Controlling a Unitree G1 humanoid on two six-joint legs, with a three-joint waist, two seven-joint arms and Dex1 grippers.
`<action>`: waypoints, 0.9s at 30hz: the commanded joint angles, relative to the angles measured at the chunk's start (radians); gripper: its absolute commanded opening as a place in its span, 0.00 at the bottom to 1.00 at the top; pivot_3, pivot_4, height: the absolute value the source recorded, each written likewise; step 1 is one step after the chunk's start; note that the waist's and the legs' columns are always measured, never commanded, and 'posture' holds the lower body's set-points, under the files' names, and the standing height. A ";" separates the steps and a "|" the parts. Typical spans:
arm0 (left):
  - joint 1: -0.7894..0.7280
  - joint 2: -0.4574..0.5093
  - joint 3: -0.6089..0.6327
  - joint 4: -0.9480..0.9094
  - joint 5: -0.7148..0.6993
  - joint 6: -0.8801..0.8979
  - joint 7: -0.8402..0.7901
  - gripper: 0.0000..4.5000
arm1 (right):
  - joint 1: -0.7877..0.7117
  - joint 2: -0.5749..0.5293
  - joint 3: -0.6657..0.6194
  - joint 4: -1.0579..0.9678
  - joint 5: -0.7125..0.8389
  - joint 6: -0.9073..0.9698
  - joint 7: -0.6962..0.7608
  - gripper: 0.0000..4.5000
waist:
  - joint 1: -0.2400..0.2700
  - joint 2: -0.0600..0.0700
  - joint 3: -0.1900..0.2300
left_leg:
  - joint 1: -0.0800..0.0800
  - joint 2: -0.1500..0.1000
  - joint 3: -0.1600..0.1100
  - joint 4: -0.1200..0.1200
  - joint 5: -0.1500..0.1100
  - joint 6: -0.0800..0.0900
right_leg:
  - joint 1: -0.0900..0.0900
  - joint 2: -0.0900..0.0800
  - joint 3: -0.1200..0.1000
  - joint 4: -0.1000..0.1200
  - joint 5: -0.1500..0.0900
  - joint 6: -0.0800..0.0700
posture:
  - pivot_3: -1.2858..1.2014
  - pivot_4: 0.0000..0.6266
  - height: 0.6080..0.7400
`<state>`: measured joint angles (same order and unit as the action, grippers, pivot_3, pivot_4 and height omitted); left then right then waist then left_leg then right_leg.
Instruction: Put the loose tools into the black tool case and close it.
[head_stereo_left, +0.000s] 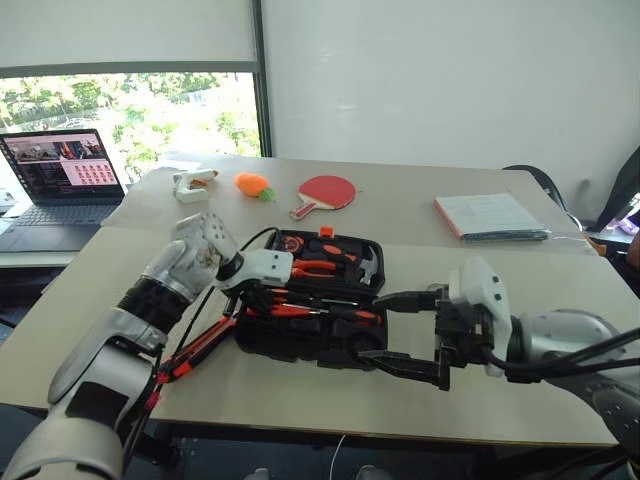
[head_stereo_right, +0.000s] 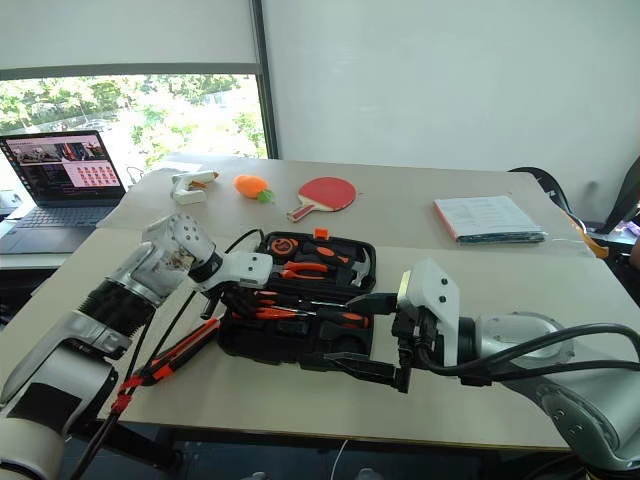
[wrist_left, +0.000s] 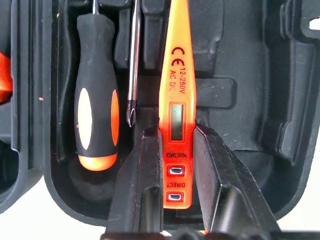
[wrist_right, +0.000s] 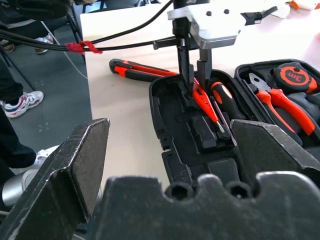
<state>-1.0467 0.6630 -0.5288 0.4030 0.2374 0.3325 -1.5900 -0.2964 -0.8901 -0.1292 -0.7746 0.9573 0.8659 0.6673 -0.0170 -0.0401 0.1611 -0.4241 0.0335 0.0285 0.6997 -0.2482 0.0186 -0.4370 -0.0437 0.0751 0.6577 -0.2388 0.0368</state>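
Gripping the orange screwdriver over the case, left gripper is mid-insertion; knife left beside case, right gripper held wide.

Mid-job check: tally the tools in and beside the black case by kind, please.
Black-and-orange-handled screwdrivers: 2
All-orange tester screwdriver: 1
Long black-and-orange utility knife: 1
Orange-handled pliers: 1
Steel-headed hammer: 1
Round black-and-orange tape measure: 1
Total: 7
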 joint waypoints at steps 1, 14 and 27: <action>-0.001 -0.013 -0.020 -0.002 0.023 -0.023 0.003 0.09 | -0.008 0.006 -0.018 -0.016 0.013 -0.014 -0.015 1.00 | 0.001 0.000 0.000 | 0.000 0.000 0.000 0.000 0.000 0.000 | 0.000 0.000 0.000 0.000 0.000 0.000 | 0.52 0.24 0.97; -0.019 -0.042 -0.051 0.057 0.079 -0.022 -0.003 0.09 | -0.002 0.033 -0.002 -0.020 -0.005 -0.026 -0.048 1.00 | 0.001 0.001 0.000 | 0.002 0.000 0.000 0.000 0.000 0.000 | 0.003 0.000 0.000 0.000 0.000 0.000 | 0.52 0.24 0.97; -0.017 -0.022 -0.054 0.077 0.091 -0.048 -0.018 0.09 | 0.000 0.052 0.010 -0.022 -0.027 -0.034 -0.061 1.00 | -0.008 0.001 -0.001 | 0.003 0.000 0.000 -0.001 0.000 0.000 | 0.003 0.001 0.000 0.000 0.000 0.000 | 0.52 0.24 0.97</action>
<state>-1.0682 0.6223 -0.5635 0.4537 0.3020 0.2931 -1.5874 -0.2963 -0.8419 -0.1084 -0.7743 0.9335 0.8616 0.6082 -0.0249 -0.0392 0.1605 -0.4212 0.0338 0.0283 0.6992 -0.2482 0.0186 -0.4345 -0.0431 0.0752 0.6580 -0.2389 0.0367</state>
